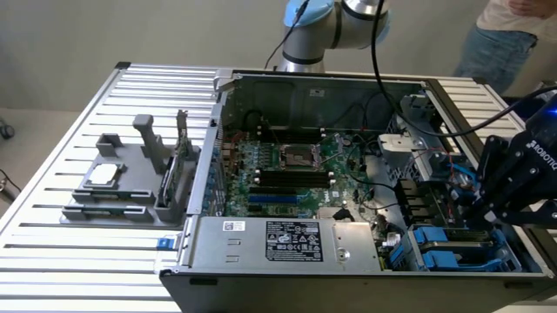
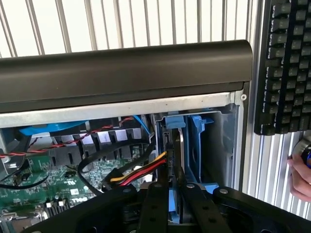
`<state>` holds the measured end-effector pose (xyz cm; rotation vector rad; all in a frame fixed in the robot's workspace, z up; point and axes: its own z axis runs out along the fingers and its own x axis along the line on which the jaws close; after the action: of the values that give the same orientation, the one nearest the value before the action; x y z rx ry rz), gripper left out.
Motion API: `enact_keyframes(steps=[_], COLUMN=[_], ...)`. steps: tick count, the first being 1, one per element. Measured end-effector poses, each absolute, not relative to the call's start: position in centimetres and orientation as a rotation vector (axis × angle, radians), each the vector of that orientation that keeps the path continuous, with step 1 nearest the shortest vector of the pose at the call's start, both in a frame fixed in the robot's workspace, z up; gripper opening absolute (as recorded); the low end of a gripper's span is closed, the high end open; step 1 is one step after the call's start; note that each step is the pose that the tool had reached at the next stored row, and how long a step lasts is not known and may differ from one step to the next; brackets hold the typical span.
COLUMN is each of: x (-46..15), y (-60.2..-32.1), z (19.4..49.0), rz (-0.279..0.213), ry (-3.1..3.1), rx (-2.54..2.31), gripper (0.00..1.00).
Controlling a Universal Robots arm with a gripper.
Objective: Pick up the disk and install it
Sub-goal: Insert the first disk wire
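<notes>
In the exterior view, the pincer (image 1: 477, 207) hangs low over the drive bay (image 1: 452, 251) of the open computer case (image 1: 348, 293), at the exterior view's right.

In the wrist view, its fingers (image 2: 156, 204) are clamped narrowly on the disk (image 2: 176, 145). The disk stands on edge, its long axis running away from the pincer into the bay. A blue carrier (image 2: 200, 141) sits just beside it, with cables (image 2: 141, 172) close on the other side.
</notes>
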<state>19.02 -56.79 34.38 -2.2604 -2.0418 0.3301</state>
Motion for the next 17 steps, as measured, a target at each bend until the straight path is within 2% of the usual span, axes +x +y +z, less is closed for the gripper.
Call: enact_keyframes(steps=[7,17], x=[19.25,19.41], y=[-56.79,-56.65], z=[34.0,33.79], rz=[0.367,0.372], ry=[-2.034,-2.051], rx=[-2.252,-2.232], gripper=[0.16,0.16])
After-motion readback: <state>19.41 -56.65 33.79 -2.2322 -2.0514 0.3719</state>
